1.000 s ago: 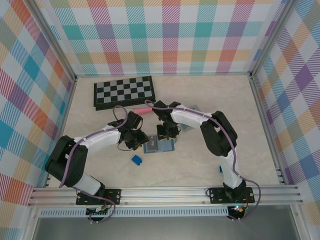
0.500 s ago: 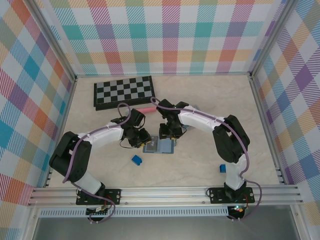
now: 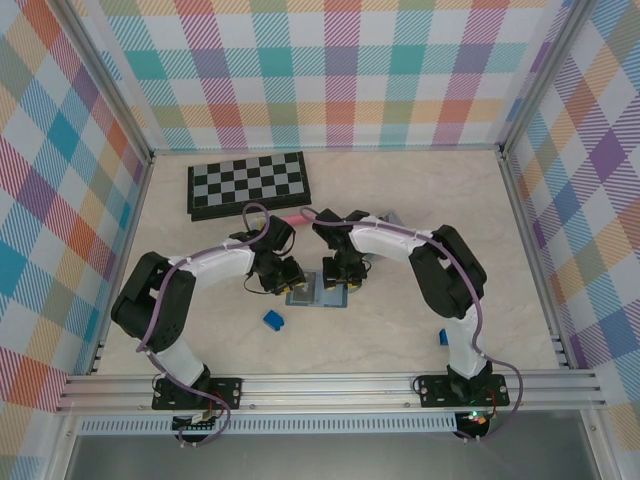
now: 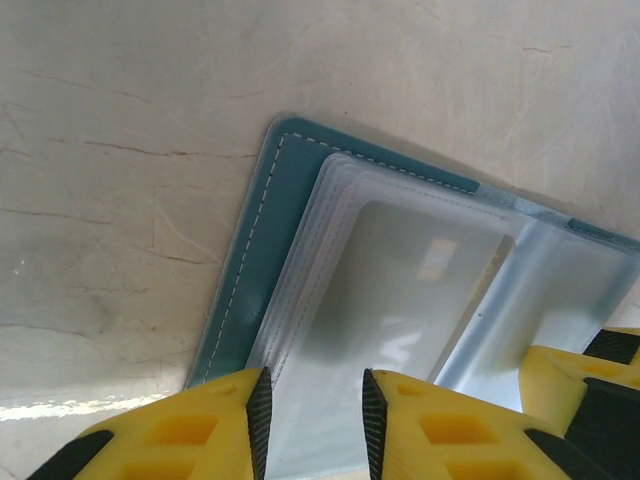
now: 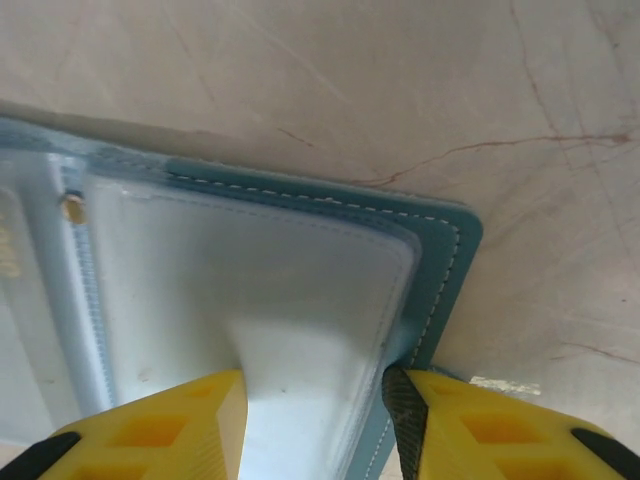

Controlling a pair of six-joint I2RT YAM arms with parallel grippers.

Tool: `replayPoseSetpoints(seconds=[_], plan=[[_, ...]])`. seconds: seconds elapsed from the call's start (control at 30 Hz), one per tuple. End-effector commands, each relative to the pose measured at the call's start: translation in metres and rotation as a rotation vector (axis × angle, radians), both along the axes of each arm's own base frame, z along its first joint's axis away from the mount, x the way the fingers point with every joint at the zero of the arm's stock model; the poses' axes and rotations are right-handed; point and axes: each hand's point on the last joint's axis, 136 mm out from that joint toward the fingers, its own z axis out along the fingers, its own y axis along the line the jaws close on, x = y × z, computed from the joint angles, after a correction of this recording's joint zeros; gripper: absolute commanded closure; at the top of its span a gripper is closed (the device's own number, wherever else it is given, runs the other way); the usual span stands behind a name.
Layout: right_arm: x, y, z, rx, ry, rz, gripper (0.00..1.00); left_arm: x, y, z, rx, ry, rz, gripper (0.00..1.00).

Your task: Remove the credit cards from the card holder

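Note:
The card holder [image 3: 318,293] lies open on the table, teal cover down and clear sleeves up. My left gripper [image 3: 287,274] is at its left end, my right gripper [image 3: 336,274] at its right end. In the left wrist view the yellow fingers [image 4: 315,425] stand apart over the flat clear sleeves [image 4: 400,290]. A pale card shape shows through the top sleeve. In the right wrist view the fingers [image 5: 318,420] sit either side of a sleeve [image 5: 290,300] that lies flat between them, beside the teal cover [image 5: 440,270].
A folded chessboard [image 3: 248,184] lies at the back left, with a pink object [image 3: 291,216] in front of it. A small blue block [image 3: 272,319] sits near the holder and another [image 3: 443,339] by the right arm. A grey item [image 3: 388,216] lies behind the right arm.
My left gripper has moved right onto the holder's left end. My right gripper has shifted a little at its right end. The holder has shifted slightly.

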Motion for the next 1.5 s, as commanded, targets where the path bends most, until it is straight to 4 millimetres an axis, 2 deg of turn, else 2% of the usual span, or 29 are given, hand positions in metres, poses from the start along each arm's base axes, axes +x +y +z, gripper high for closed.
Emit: replayPoseSetpoints(seconds=[0.0,0.27,0.63,0.83,1.1,1.47], plan=[[-0.001,-0.007,-0.009,-0.036,0.03,0.006,0.55,-0.003,-0.006,0.002,-0.006,0.01,-0.036,0.67],[-0.001,-0.006,-0.015,-0.025,0.052,0.012,0.55,-0.003,-0.004,-0.001,0.009,0.021,-0.032,0.63],[-0.002,-0.004,-0.019,-0.009,0.065,0.016,0.56,-0.003,-0.019,0.001,-0.072,0.028,-0.055,0.61],[-0.002,-0.003,-0.019,-0.004,0.068,0.016,0.56,-0.002,-0.02,0.007,-0.08,0.016,-0.057,0.61],[-0.002,-0.003,-0.019,-0.001,0.068,0.018,0.57,-0.002,-0.012,0.015,-0.04,-0.007,-0.078,0.64],[-0.001,-0.002,-0.018,0.008,0.063,0.021,0.57,-0.003,-0.015,0.026,-0.069,-0.029,-0.107,0.7]])
